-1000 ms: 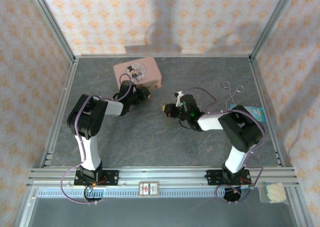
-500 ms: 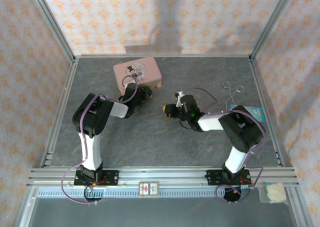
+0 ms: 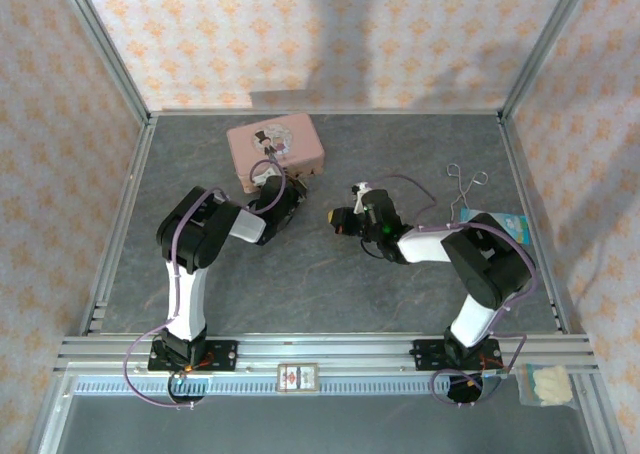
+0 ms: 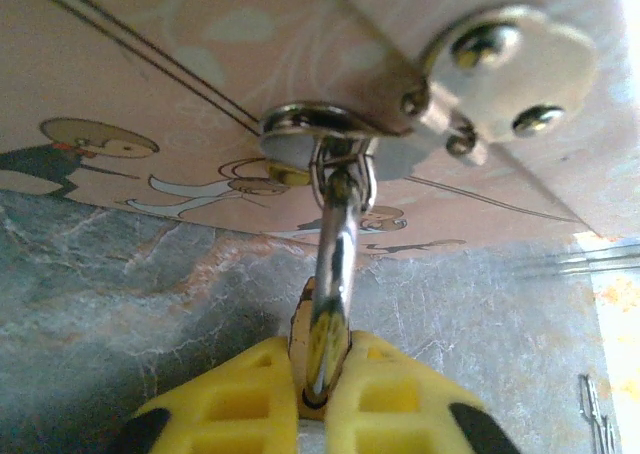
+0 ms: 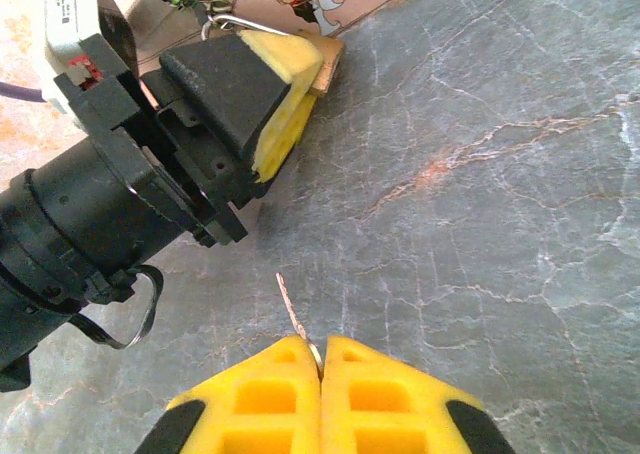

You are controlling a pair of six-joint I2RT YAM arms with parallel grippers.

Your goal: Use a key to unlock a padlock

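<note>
A tiny brass padlock (image 4: 300, 326) hangs by its silvery shackle (image 4: 335, 264) from the clasp of the pink picture tin (image 4: 150, 64). My left gripper (image 4: 318, 379) is closing on the padlock, just in front of the tin (image 3: 275, 146). In the right wrist view the padlock's brass edge (image 5: 328, 66) peeks past the left gripper's yellow pads (image 5: 285, 94). My right gripper (image 5: 320, 359) is shut on the head of the thin silvery key (image 5: 289, 302), whose blade points toward the left gripper, a short gap away. From above, the right gripper (image 3: 338, 219) sits right of the left gripper (image 3: 287, 190).
A silvery twin-looped wire tool (image 3: 465, 179) lies at the right, with a blue packet (image 3: 510, 224) near it. Metal frame rails edge the grey stone-pattern table (image 3: 300, 284). Patterned walls close the back and sides.
The left arm has swung its elbow rightward and the left jaws are closing on the padlock. The right arm with the key has stayed in place.
</note>
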